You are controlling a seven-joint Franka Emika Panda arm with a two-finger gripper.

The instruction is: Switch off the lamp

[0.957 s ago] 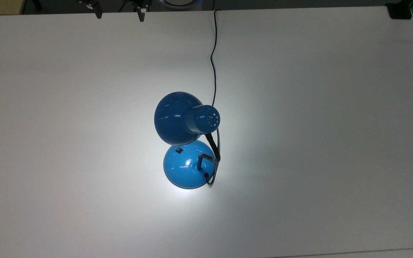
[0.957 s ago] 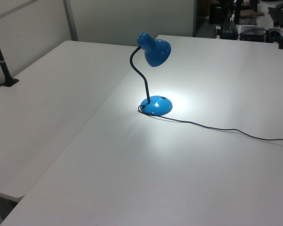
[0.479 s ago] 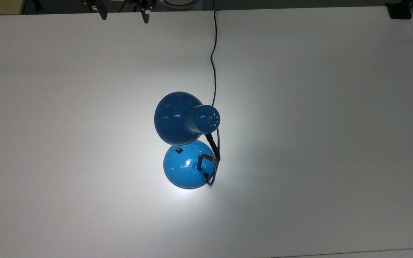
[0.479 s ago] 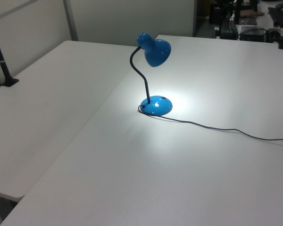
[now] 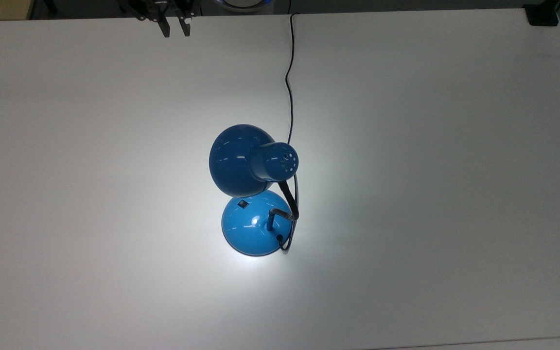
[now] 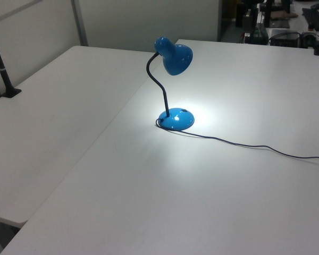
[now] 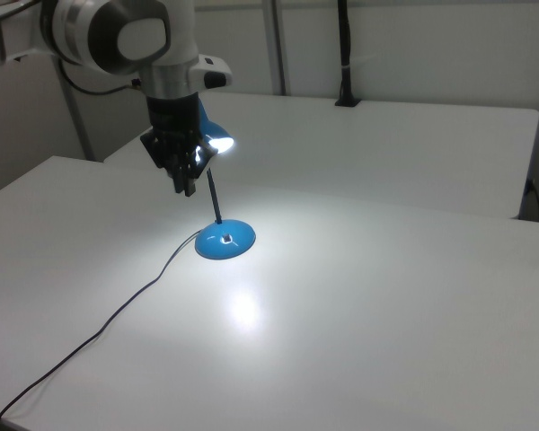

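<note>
One lit lamp (image 5: 251, 194), tool (image 5: 173, 30) well apart above table (image 5: 455, 146)

I am looking at a wide white counter (image 5: 430, 146) running across the room, with a bright pool of light sitting on its middle and fading toward dimmer, greyer edges. In the left view a second white counter (image 6: 48, 133) is butting up against it along a straight seam. Pale partition walls (image 6: 143, 24) are standing behind, and a black post (image 7: 344, 54) is rising at the far edge.
</note>
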